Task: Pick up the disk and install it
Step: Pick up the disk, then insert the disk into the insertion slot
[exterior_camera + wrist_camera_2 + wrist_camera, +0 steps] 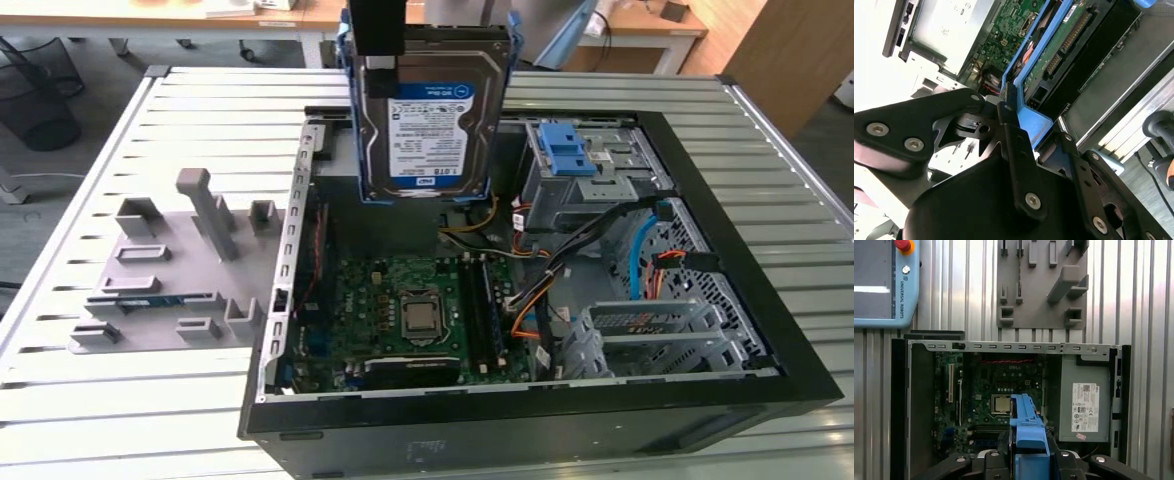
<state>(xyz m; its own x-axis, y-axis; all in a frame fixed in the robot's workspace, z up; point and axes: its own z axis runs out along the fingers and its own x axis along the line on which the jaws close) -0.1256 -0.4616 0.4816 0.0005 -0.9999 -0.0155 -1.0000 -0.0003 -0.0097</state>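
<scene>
Now the jaws grip the hard disk (430, 120) by its blue frame (1026, 425), computer case (534, 425) below them; seating probably needs careful alignment.

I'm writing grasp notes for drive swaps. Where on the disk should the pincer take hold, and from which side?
Probably the blue carrier frame at the top end of the disk, coming from above, as the pincer holds it now. The disk hangs upright over the open case, and the frame's end bar gives narrow opposed faces, sparing the label and circuit board.
</scene>
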